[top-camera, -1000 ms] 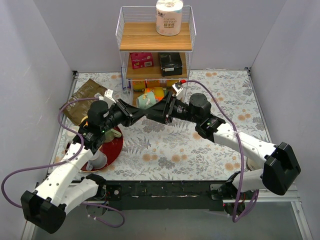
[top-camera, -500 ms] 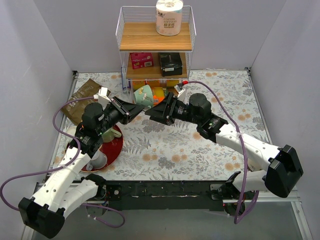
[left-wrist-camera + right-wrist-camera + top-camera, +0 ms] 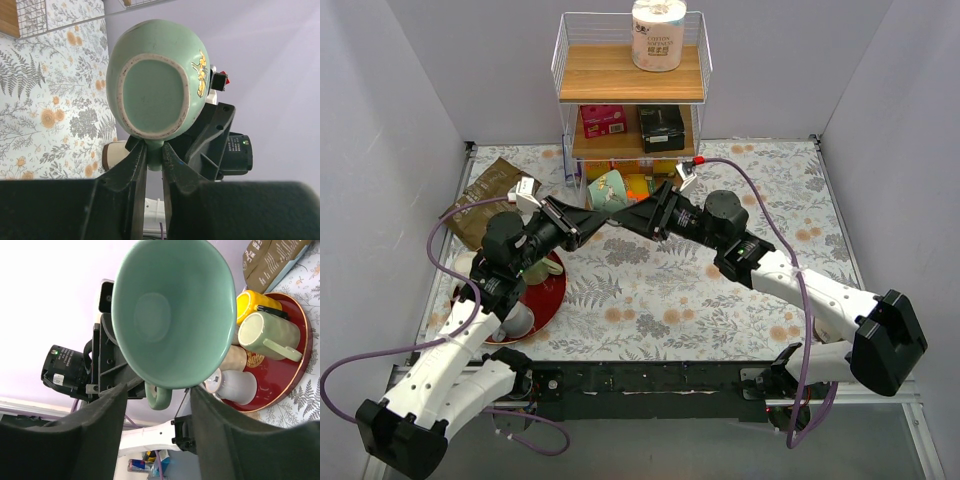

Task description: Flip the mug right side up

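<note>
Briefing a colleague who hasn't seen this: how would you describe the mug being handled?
Find the wire shelf at the back of the table. Just in front of it, in the air, is the mug, its handle pinched by the left gripper. Unlike the other mugs on the red tray, it is mint green, gold-marked and lifted.

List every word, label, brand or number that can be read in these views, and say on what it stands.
No text here can be read with certainty.
Paper roll wrapper: printed, too small to read.
Red box: printed, too small to read.
Brown bag: pale lettering, blurred.
Arm sticker: too small to read.
Mug: only a gold motif, no words.
</note>
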You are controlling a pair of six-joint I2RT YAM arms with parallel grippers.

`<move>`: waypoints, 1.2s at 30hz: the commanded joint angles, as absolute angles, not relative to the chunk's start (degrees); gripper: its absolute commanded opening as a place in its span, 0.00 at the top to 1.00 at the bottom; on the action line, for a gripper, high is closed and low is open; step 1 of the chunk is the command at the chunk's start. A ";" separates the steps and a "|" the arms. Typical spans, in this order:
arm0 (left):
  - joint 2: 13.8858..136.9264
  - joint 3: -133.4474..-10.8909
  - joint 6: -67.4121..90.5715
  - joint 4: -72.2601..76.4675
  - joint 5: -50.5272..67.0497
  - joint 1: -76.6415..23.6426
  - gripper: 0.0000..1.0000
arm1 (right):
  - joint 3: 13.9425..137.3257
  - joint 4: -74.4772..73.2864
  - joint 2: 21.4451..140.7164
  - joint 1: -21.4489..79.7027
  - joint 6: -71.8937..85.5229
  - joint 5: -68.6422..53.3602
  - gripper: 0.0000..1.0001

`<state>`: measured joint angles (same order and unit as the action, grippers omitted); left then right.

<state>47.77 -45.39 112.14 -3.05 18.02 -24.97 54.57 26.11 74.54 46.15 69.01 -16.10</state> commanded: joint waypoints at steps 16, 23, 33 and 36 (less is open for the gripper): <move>46.14 -42.89 111.10 4.22 20.39 -26.02 1.00 | 52.74 41.30 76.38 46.41 76.28 -18.90 0.99; 46.67 -42.80 109.16 1.67 19.87 -26.10 0.84 | 51.77 38.41 75.06 46.32 75.85 -18.11 0.99; 47.20 -43.77 106.44 -5.26 18.81 -26.10 0.13 | 49.75 29.90 71.64 45.36 72.17 -14.24 0.99; 46.15 -44.74 104.42 -10.53 18.03 -26.10 0.02 | 48.26 22.61 68.66 43.16 69.01 -11.87 0.99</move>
